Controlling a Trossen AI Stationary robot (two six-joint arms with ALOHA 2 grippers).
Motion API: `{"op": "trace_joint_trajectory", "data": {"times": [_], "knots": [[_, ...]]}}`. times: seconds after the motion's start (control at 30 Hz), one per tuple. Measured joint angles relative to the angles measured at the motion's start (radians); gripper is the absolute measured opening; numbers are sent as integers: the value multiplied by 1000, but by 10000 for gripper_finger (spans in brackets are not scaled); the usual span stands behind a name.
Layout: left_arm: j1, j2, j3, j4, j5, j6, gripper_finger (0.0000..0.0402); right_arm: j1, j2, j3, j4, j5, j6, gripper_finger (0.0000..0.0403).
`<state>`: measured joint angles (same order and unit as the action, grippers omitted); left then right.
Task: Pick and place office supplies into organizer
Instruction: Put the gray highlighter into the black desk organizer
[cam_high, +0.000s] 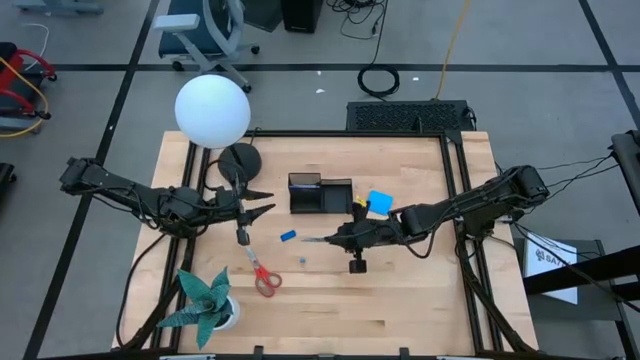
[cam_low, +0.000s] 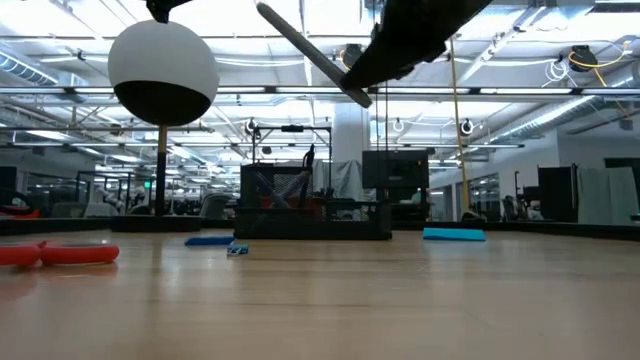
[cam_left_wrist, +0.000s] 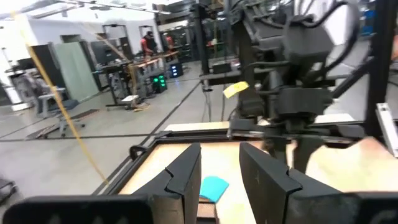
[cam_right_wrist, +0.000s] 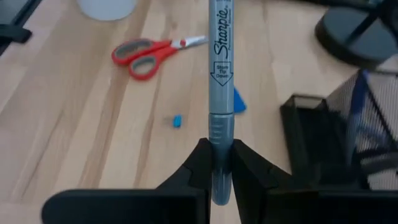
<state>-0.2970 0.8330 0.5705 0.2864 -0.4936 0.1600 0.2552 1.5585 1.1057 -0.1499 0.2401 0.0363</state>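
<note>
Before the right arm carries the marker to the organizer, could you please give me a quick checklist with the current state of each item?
1. Right gripper jaws shut on the marker: ok.
2. Marker lifted off the table: ok, the low view shows it in the air.
3. Organizer upright and in reach: ok.
4. Free compartment for the marker: cannot tell; the mesh hides the inside.
5. Left gripper out of the way: not ok, it hovers just left of the organizer.
6. Scissors and pad off the path: ok.
</note>
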Motion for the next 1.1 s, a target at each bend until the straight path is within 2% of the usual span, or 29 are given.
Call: {"op": "trace_joint_trajectory", "data": {"times": [0.37,0.5,0.8,1.1], "knots": [[0,0,0,3,82,-9,118,-13,0,0,254,-5,-189,28],[0,0,0,6,146,-39,118,-22,0,0,315,-5,-228,28],[-1,90,0,83,190,-61,118,-41,-1,-1,351,-6,-281,28],[-1,181,1,190,310,-31,118,-38,-1,-1,327,-9,-308,28]]}}
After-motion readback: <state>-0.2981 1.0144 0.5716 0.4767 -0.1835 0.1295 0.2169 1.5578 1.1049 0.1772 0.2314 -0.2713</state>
